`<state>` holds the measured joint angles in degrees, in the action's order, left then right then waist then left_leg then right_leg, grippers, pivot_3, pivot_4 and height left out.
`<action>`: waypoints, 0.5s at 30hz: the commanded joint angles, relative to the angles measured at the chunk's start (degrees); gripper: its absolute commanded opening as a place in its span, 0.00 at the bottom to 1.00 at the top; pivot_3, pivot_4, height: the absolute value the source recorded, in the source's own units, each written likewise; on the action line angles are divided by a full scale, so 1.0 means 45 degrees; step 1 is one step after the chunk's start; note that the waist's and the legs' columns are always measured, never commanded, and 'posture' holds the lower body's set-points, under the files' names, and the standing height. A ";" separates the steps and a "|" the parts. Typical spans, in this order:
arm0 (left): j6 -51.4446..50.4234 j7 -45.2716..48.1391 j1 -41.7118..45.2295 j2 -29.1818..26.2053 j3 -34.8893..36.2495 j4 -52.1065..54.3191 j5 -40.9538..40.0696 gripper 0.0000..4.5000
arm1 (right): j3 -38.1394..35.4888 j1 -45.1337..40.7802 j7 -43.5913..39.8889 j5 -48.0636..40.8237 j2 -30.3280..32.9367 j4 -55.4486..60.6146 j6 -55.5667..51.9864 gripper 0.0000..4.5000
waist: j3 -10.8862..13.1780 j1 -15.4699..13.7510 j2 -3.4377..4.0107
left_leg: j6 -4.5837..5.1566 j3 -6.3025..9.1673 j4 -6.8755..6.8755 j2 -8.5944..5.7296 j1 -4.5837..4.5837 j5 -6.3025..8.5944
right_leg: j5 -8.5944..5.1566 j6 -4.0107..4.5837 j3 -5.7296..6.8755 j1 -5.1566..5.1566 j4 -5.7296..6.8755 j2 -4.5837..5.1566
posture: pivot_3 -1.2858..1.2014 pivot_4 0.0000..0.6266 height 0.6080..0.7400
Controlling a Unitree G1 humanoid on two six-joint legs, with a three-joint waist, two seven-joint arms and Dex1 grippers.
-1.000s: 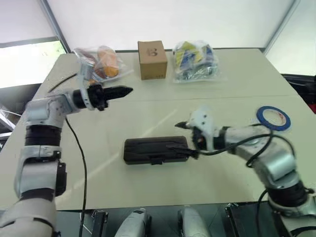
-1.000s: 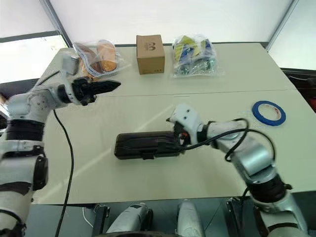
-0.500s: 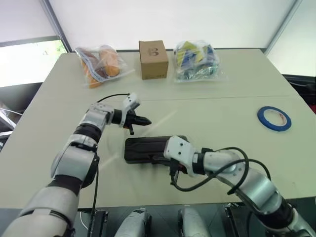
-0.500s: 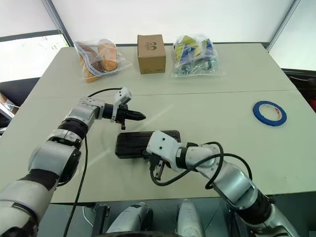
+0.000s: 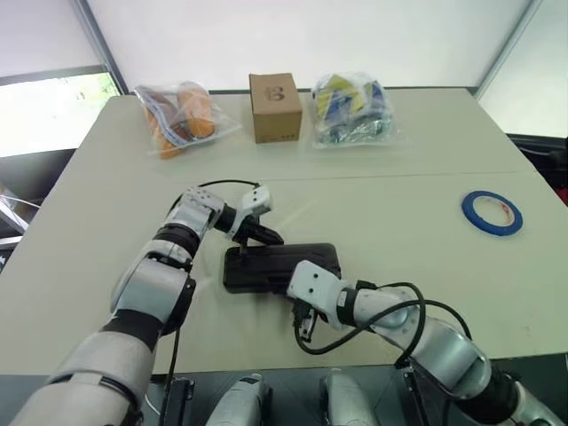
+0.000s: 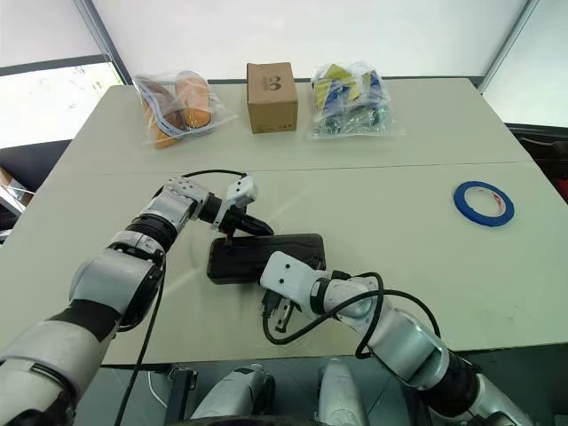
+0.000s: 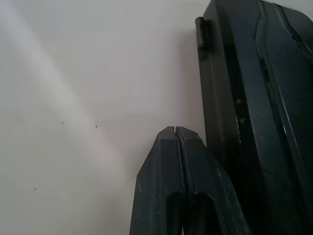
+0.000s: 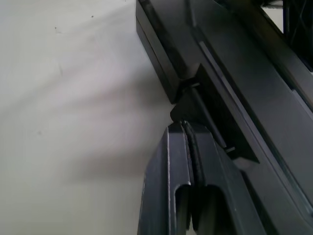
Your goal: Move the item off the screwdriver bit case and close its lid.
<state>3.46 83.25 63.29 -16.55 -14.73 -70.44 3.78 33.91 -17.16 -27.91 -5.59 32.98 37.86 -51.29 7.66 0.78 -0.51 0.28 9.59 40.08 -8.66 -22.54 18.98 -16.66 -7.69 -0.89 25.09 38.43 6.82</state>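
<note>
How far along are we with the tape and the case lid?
Done: the blue tape roll lies on the table, clear of the bit case, whose lid looks down. In hand: shut left gripper at its far edge, shut right gripper at the latch tab. Left: confirming it is latched.

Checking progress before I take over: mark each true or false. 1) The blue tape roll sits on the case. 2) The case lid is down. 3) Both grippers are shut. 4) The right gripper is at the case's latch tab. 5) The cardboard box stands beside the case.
1) False. The blue tape roll lies on the table, well apart from the screwdriver bit case, on the robot's right.
2) True. The lid lies flat on the case.
3) True. The left gripper and right gripper both have their fingers together.
4) True. Its tips are right at the latch tab on the case's near edge.
5) False. The cardboard box stands at the table's far side, between two plastic bags.
</note>
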 commanded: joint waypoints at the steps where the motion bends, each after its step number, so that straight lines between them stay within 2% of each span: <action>1: 0.0118 0.0488 -0.0574 0.0255 -0.0320 0.0174 0.0458 0.00 | 0.0001 -0.0238 0.0106 0.0672 -0.0013 -0.0448 0.0596 0.01 | -0.0004 -0.0006 -0.0007 | 0.0000 0.0001 0.0001 0.0000 0.0000 0.0000 | 0.0000 0.0000 0.0000 -0.0002 0.0000 -0.0001 | 0.52 0.24 1.00; 7: 0.0129 0.1438 -0.1386 0.0265 -0.0771 0.0871 0.0679 0.00 | 0.0002 -0.0253 -0.0097 0.1008 0.0059 -0.0729 0.0857 0.01 | -0.0011 0.0016 -0.0010 | 0.0001 0.0002 -0.0001 0.0000 0.0007 0.0000 | 0.0000 0.0000 -0.0001 -0.0007 -0.0001 0.0001 | 0.52 0.24 1.00; 15: 0.0031 0.1378 -0.2218 0.0234 -0.0880 0.1751 0.0662 0.00 | 0.0054 -0.0409 -0.0015 0.1328 -0.0177 -0.1188 0.1025 0.01 | -0.0063 0.0039 -0.0046 | 0.0000 0.0004 -0.0013 0.0008 0.0022 0.0000 | 0.0000 0.0000 -0.0001 -0.0015 -0.0002 0.0000 | 0.52 0.24 1.00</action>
<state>4.03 85.17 57.16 -17.67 -14.67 -61.28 4.23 36.26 -17.12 -30.19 -2.97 32.89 33.91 -47.42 7.38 0.95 -0.72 0.28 9.61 40.01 -8.61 -22.43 18.98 -16.66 -7.69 -0.89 25.02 38.42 6.82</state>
